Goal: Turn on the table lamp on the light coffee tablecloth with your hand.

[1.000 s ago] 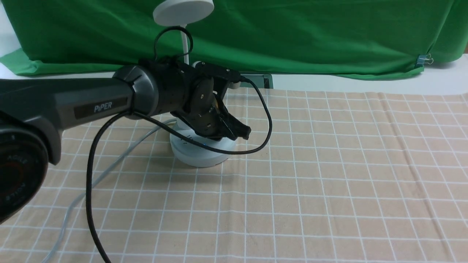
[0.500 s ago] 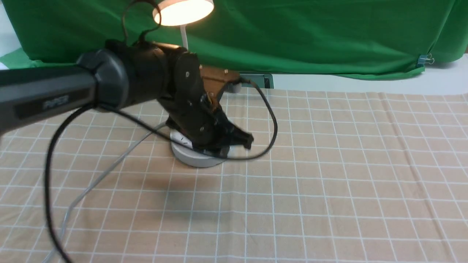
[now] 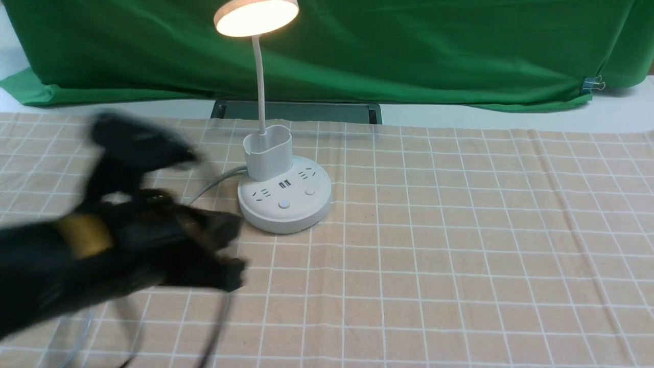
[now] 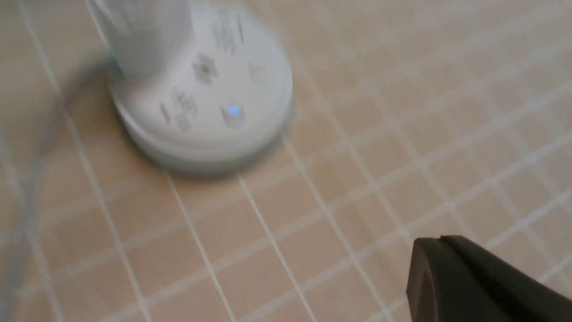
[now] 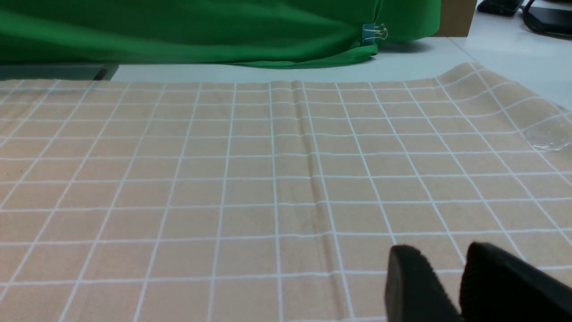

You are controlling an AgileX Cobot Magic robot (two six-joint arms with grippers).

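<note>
The white table lamp (image 3: 284, 197) stands on the light coffee tablecloth (image 3: 460, 230), and its disc head (image 3: 255, 18) glows warm. A small blue light shows on the front button (image 3: 284, 205) of the round base. My left gripper (image 3: 230, 250), the hand, is a motion-blurred black shape left of and nearer than the base, clear of it. In the left wrist view the fingers lie pressed together, left gripper (image 4: 440, 239), with the lamp base (image 4: 210, 89) beyond. My right gripper (image 5: 442, 255) hovers over bare cloth, a narrow gap between its fingers, holding nothing.
The lamp's grey cord (image 3: 214, 181) trails left from the base across the cloth. A green backdrop cloth (image 3: 409, 51) hangs behind, held by a binder clip (image 3: 592, 84). A dark flat frame (image 3: 306, 110) lies behind the lamp. A crease (image 5: 313, 179) runs down the tablecloth.
The lamp head went from dark to lit. My left arm lifted off the base and swung back toward the lower left, uncovering the cup holder and base.
</note>
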